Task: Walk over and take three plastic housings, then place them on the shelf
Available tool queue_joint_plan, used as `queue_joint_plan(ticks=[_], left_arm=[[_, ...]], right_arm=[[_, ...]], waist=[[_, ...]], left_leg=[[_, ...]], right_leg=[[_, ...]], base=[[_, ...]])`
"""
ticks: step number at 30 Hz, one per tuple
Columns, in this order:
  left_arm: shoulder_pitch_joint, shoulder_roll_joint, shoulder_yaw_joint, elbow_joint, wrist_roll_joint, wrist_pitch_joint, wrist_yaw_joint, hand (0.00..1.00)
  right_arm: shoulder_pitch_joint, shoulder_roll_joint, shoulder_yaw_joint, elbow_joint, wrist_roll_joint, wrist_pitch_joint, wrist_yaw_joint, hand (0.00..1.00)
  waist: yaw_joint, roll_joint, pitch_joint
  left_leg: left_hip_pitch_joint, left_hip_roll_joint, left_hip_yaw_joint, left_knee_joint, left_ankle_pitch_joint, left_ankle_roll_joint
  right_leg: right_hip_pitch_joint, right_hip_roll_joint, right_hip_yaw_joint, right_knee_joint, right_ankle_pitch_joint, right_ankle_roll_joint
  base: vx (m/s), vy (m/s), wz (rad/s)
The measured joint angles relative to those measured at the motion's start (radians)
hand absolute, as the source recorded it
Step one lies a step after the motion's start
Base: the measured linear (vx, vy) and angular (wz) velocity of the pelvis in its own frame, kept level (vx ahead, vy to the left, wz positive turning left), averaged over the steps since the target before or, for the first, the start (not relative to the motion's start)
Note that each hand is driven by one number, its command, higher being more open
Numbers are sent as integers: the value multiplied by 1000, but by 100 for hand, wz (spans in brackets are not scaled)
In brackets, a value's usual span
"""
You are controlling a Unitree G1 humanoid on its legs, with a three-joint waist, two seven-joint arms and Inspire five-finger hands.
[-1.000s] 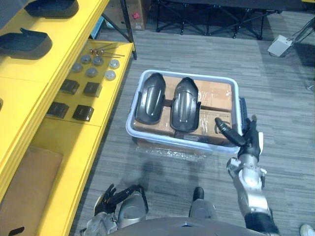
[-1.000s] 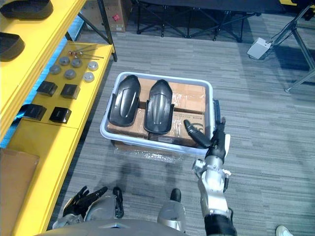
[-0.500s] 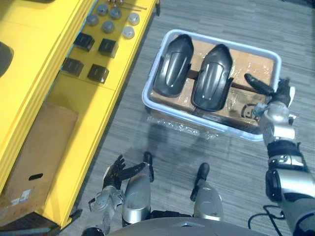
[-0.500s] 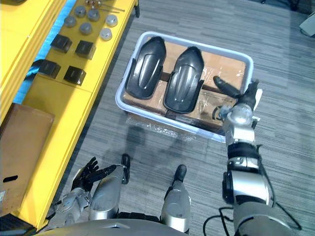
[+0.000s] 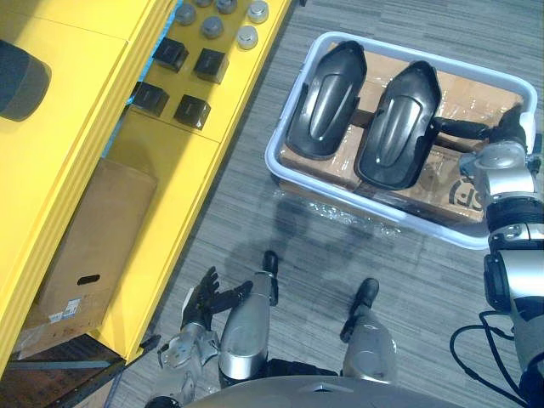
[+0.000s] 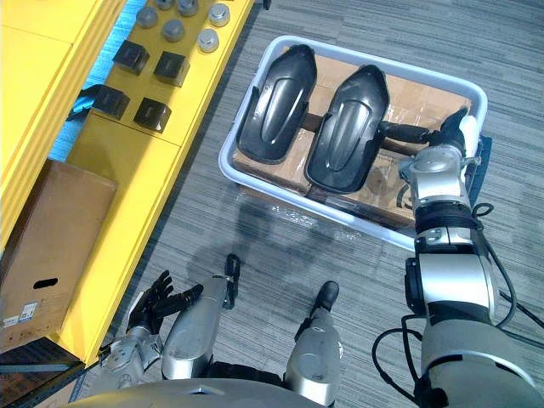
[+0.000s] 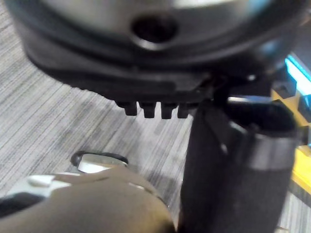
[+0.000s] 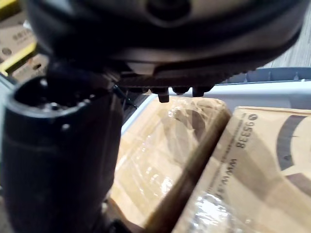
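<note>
The danger we see here is a poor grip. The right hand (image 6: 442, 157) reaches toward the right housing (image 5: 398, 123) from its side, over the rim of the bin (image 5: 374, 208). The shell looks smooth and curved, so it could slip out. It could also push against the left housing (image 5: 325, 102), which lies just beside it on the cardboard boxes (image 5: 442, 183). The arm might catch the rim as well and drag the bin on the floor.

Both housings lie in the bin, well apart from the yellow shelf (image 5: 85, 170), so in our judgement the carrying is not yet begun.

The fingers (image 6: 404, 131) of the right hand are straight and apart, and they hold nothing. One dark tip reaches the edge of the right housing, but we cannot tell if it touches. The left hand (image 5: 200, 304) hangs low near the shelf, with its fingers loose and spread, and it is empty.
</note>
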Motion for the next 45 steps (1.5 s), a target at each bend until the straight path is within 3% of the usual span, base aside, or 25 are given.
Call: queue_joint_plan(ticks=[5,10,16,17,21,26,33,38,45], left_arm=[[1,15,-38,-14,-10,2,29,100],[-1,16,-56,-34,-41,23,51,100],[-1,19,-62,-35,-41,23,57,100],[-2,22,-67,-35,-41,22,57,100],[-7,32,-85,-35,-46,19,60,100],[-20,37,-101,-33,-57,20,61,100],[-29,46,-124,-24,-81,23,70,100],[-31,47,-145,-24,-81,25,84,100],[-30,51,-145,-31,-76,44,89,100]], right_arm=[[-36,-4,60,17,-54,6,52,100],[-53,-3,153,37,-122,67,157,100],[-69,-4,196,49,-229,86,224,100],[-72,-4,207,53,-233,90,231,0],[-94,-3,233,76,-280,114,264,0],[-118,-31,233,116,-458,150,287,0],[-134,-19,214,208,-511,167,298,0],[-117,-9,156,208,-510,135,256,0],[-40,1,146,203,-512,9,157,0]], waist=[[1,10,4],[24,16,6],[28,16,6],[28,16,6],[32,17,6],[53,17,5],[57,19,4],[52,36,3],[46,34,4]], left_leg=[[0,1,-1,0,2,2],[-1,1,-5,-22,18,-4],[-1,1,-9,-21,20,-4],[-2,1,-8,-22,21,-4],[-2,2,-12,-35,32,-5],[-2,1,-20,-52,48,-8],[3,-5,-34,-87,74,-12],[12,-5,-35,-89,75,-12],[33,-7,-33,-119,92,-11]], right_leg=[[-9,-3,-9,13,-2,-2],[-17,-2,-18,13,-3,-4],[-13,-2,-27,17,-3,-5],[-13,-2,-28,19,-4,-6],[-27,-3,-34,32,-8,-12],[-27,-2,-48,34,-9,-12],[-24,-5,-70,35,-11,-16],[-12,-6,-69,38,-12,-16],[-12,-9,-68,45,-14,-20]], base=[[-38,7,-1],[-3,-9,2],[9,0,2],[0,0,0],[-27,-2,3],[-27,-5,5],[-3,-6,9],[0,0,0],[0,0,0]])
